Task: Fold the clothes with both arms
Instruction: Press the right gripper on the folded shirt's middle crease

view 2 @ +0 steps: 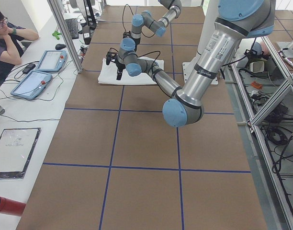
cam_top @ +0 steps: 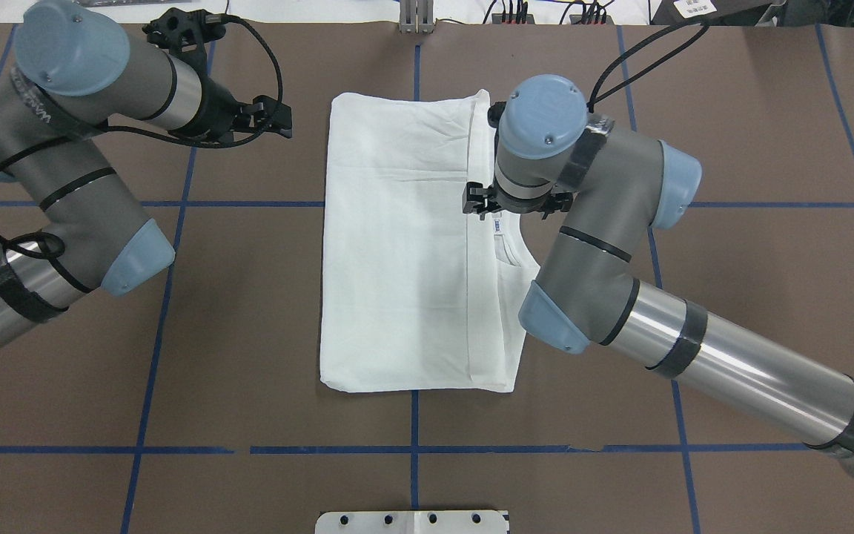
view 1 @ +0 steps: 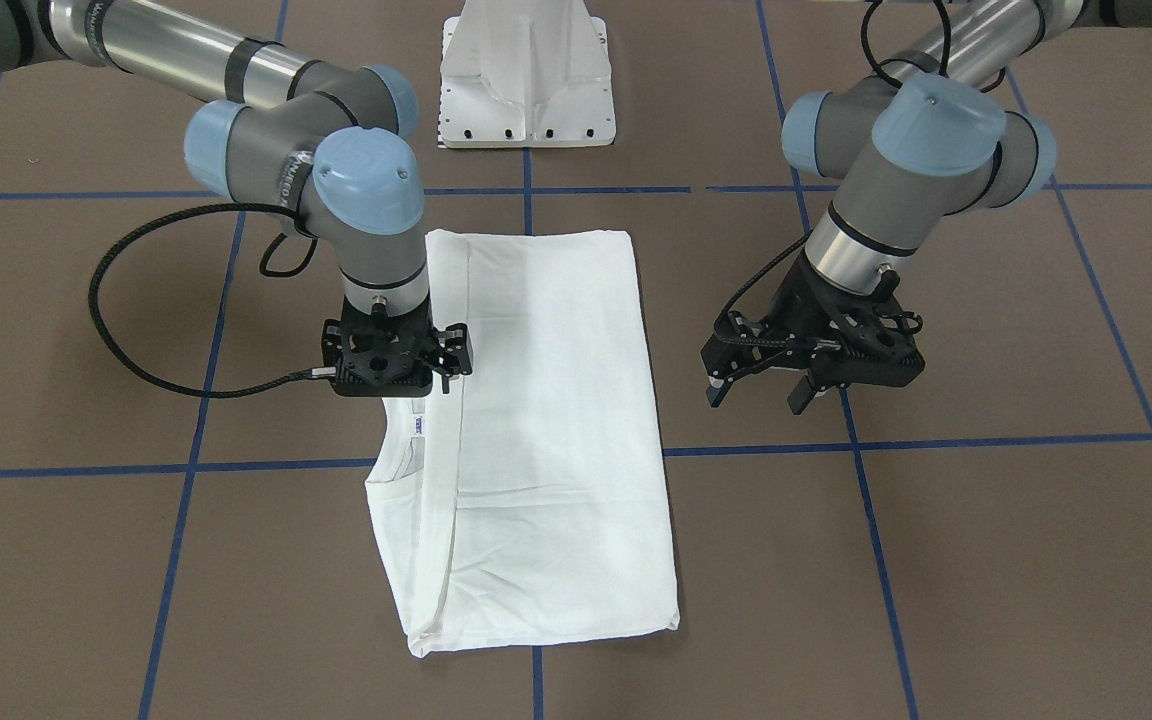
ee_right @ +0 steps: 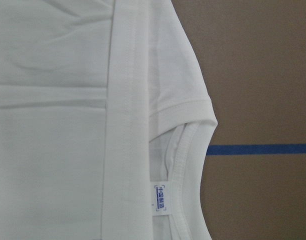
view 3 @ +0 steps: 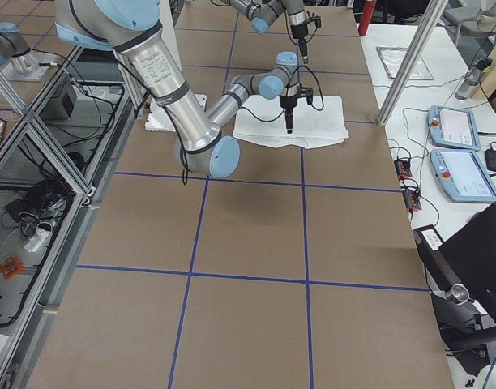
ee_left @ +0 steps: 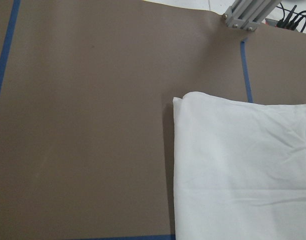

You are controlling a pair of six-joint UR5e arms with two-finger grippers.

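The white long-sleeved T-shirt [view 1: 556, 420] lies folded into a long rectangle on the brown table [view 1: 986, 560]. Its ribbed neck and small label [ee_right: 162, 198] show at the edge on my right side. No black text shows. It also appears in the overhead view [cam_top: 397, 282]. My right gripper [view 1: 391, 378] points straight down over the neck edge by the label. It is open. My left gripper [view 1: 756, 395] is open and empty. It hovers over bare table beside the shirt's other long edge, near its far corner [ee_left: 185, 100].
A white metal pedestal [view 1: 528, 80] stands at the robot's side of the table. Blue tape lines [view 1: 936, 440] grid the tabletop. An operator [view 2: 7, 38] sits with tablets past the far edge. Black cables loop from both wrists.
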